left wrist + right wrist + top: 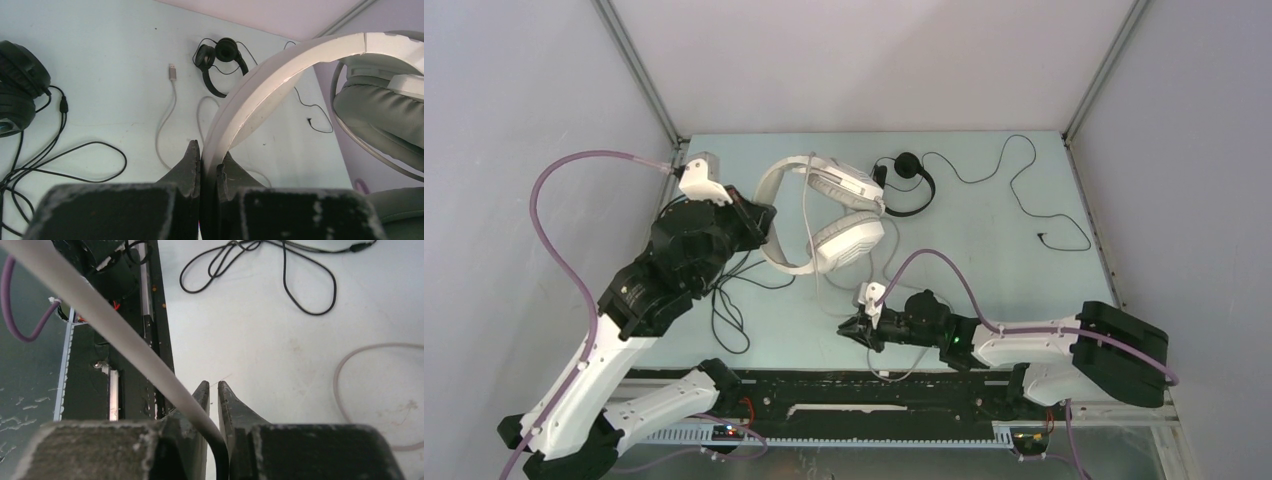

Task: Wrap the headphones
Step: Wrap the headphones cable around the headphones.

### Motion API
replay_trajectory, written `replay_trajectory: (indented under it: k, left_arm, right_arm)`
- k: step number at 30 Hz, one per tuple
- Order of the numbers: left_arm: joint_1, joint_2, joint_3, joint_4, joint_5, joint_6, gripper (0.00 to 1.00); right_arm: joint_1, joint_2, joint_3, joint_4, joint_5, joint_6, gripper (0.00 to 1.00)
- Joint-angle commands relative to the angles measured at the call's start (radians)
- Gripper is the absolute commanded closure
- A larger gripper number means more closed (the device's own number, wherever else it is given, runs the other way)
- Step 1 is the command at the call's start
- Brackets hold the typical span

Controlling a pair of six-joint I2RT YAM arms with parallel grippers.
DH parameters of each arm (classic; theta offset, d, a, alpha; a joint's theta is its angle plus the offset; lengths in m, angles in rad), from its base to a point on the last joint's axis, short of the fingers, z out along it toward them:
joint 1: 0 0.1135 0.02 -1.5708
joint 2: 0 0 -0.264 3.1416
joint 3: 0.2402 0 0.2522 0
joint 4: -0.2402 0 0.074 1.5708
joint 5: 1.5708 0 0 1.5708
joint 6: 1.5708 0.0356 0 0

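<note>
The large white over-ear headset [829,215] is held up above the table's middle. My left gripper [759,225] is shut on its headband [280,75], and a grey ear pad [380,115] hangs to the right. My right gripper [849,328] is shut on the headset's grey cable [100,320] near the front edge; the cable's plug end [172,72] lies on the table. The small thin black on-ear headset [909,180] lies at the back. The bulky black over-ear headset [17,85] shows only in the left wrist view, at the left.
The small headset's thin black cable [1024,190] loops across the back right and ends in a jack [1042,237]. Loose black cable loops [729,320] lie at the front left beside my left arm. The black base rail [150,330] runs along the front edge.
</note>
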Motion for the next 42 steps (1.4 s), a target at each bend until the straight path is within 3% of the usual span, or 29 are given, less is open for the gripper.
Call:
replay_trajectory:
  k: [1, 4, 22, 28, 32, 42]
  left_arm:
    - [0.011, -0.036, 0.078, 0.126, 0.058, -0.078, 1.00]
    - [0.025, -0.041, 0.089, 0.121, 0.082, -0.084, 1.00]
    - [0.146, -0.058, 0.057, 0.201, 0.380, -0.221, 1.00]
    - [0.160, -0.050, 0.035, 0.224, 0.453, -0.246, 1.00]
    - [0.166, -0.050, 0.029, 0.237, 0.466, -0.251, 1.00]
    - [0.194, -0.040, 0.042, 0.234, 0.618, -0.176, 1.00]
  right_arm:
    - [0.000, 0.028, -0.042, 0.154, 0.040, 0.058, 0.90]
    - [0.000, 0.043, -0.056, 0.164, 0.053, 0.068, 1.00]
    - [-0.060, 0.050, -0.095, 0.188, 0.004, 0.123, 1.00]
    - [-0.060, 0.079, -0.087, 0.199, -0.013, 0.143, 0.89]
    - [-0.061, 0.107, -0.087, 0.213, -0.027, 0.153, 1.00]
    - [-0.125, 0.100, -0.090, 0.180, -0.001, 0.177, 1.00]
